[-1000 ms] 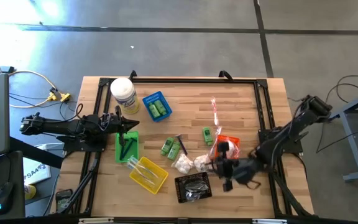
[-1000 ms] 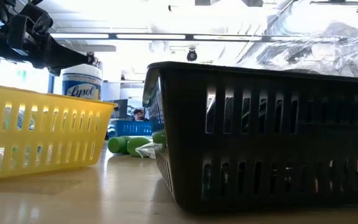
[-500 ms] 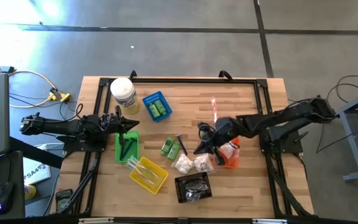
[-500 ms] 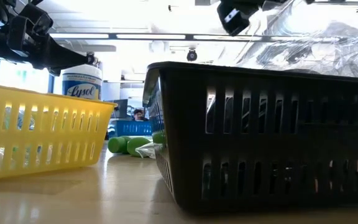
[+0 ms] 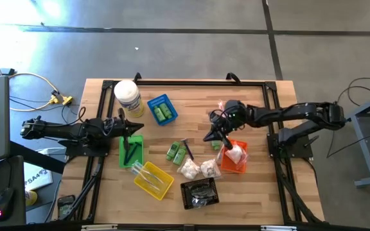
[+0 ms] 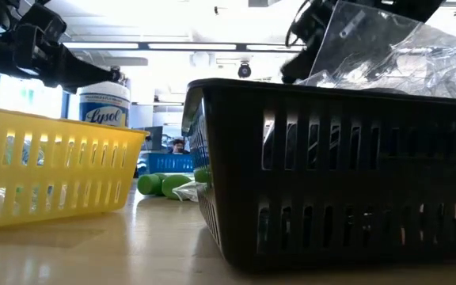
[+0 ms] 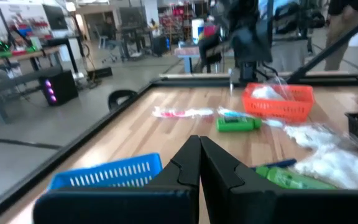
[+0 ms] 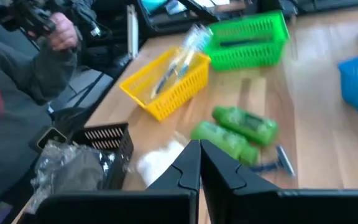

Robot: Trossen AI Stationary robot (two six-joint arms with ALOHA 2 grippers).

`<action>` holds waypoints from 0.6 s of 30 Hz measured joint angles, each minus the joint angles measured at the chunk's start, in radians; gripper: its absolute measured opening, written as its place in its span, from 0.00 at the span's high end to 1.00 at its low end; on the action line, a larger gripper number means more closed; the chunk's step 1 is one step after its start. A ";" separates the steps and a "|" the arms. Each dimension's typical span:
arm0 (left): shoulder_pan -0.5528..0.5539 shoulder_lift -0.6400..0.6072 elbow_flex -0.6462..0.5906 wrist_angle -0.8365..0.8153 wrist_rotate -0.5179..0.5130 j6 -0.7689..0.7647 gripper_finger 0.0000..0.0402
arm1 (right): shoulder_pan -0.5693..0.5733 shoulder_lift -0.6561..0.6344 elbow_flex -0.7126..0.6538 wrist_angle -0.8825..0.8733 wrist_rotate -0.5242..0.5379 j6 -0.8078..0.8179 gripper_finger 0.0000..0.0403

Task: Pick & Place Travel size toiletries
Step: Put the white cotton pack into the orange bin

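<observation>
1. Two green bottles (image 5: 176, 152) lie mid-table, with white packets (image 5: 198, 169) just nearer and another packet in the orange basket (image 5: 236, 165).
2. A lone green bottle (image 5: 215, 144) lies beside that basket.
3. Right gripper (image 5: 209, 137), fingers together and empty, hovers near it.
4. Left gripper (image 5: 128, 126), fingers together, waits over the green basket (image 5: 132, 152).

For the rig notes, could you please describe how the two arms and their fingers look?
Both arms are dark, nearly black, built of slim jointed segments with thin black cables looping alongside. The left gripper and the right gripper each end in two matte black fingers, angular and wedge-shaped. No markings show.
</observation>
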 joint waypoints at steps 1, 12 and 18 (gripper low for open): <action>0.000 0.000 0.000 0.008 -0.004 0.003 1.00 | -0.008 0.000 0.000 -0.021 -0.002 0.000 0.99; 0.000 0.001 0.000 -0.072 -0.008 -0.005 1.00 | -0.002 0.000 0.001 -0.093 0.027 -0.002 0.99; 0.000 0.000 0.000 -0.077 -0.008 -0.004 1.00 | 0.110 0.000 0.025 -0.237 0.197 -0.084 0.97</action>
